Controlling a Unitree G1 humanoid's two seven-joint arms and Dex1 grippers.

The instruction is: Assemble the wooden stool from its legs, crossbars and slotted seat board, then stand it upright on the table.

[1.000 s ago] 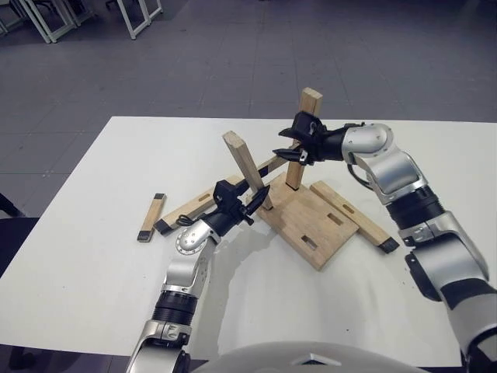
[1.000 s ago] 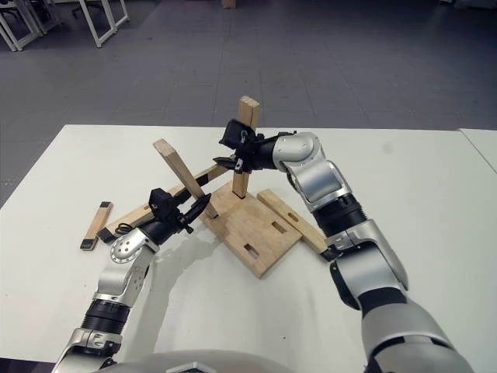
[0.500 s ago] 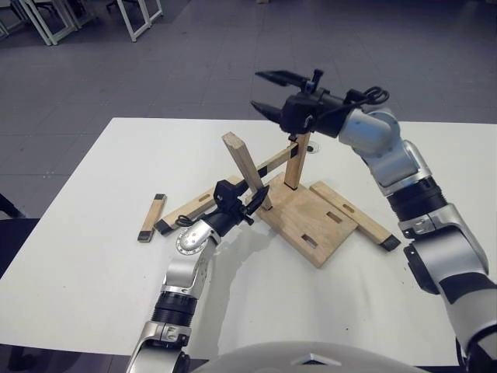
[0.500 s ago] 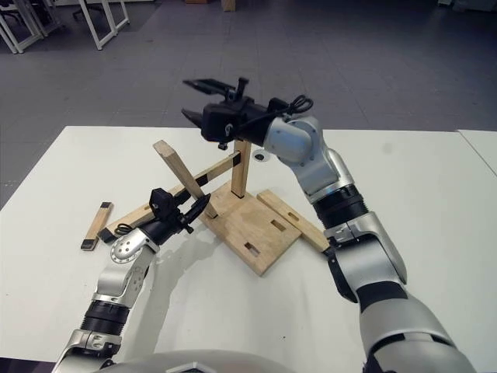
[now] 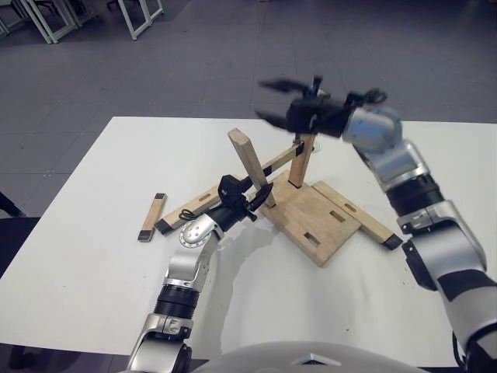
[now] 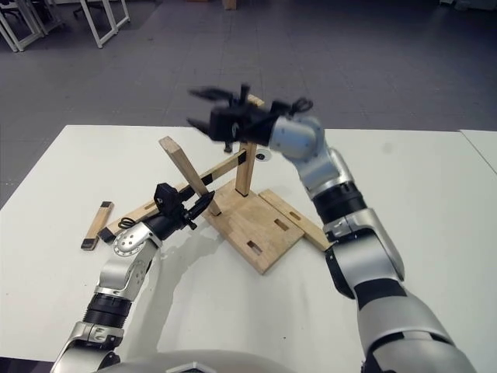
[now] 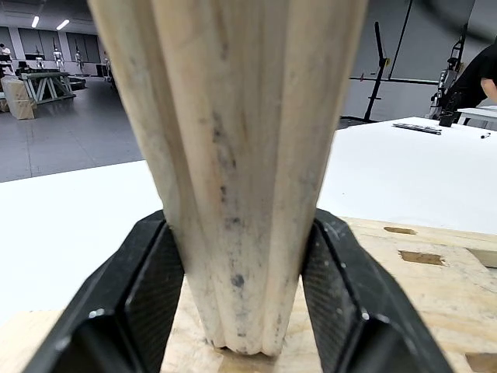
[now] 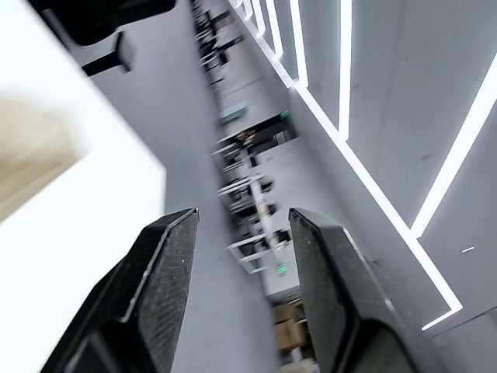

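Note:
The slotted seat board (image 5: pixel 318 225) lies flat on the white table (image 5: pixel 93 256). One wooden leg (image 5: pixel 300 165) stands upright in it. A second leg (image 5: pixel 251 162) leans to the left from the board's near-left corner, and my left gripper (image 5: pixel 256 198) is shut on its lower end. The left wrist view shows both black fingers (image 7: pixel 144 299) pressed against that leg (image 7: pixel 233 171). My right gripper (image 5: pixel 264 99) hovers open above and left of the upright leg's top, holding nothing; its fingers (image 8: pixel 159 287) stand apart in the right wrist view.
A long slotted bar (image 5: pixel 225 190) lies on the table left of the board, and a separate crossbar joins the two legs. Another slotted bar (image 5: pixel 359 217) lies along the board's right side. A short crossbar (image 5: pixel 151 217) lies alone on the left. The near half of the table is bare.
My right gripper let go of the upright leg, opened and rose above its top. The left gripper has brought the leaning leg slightly more upright.

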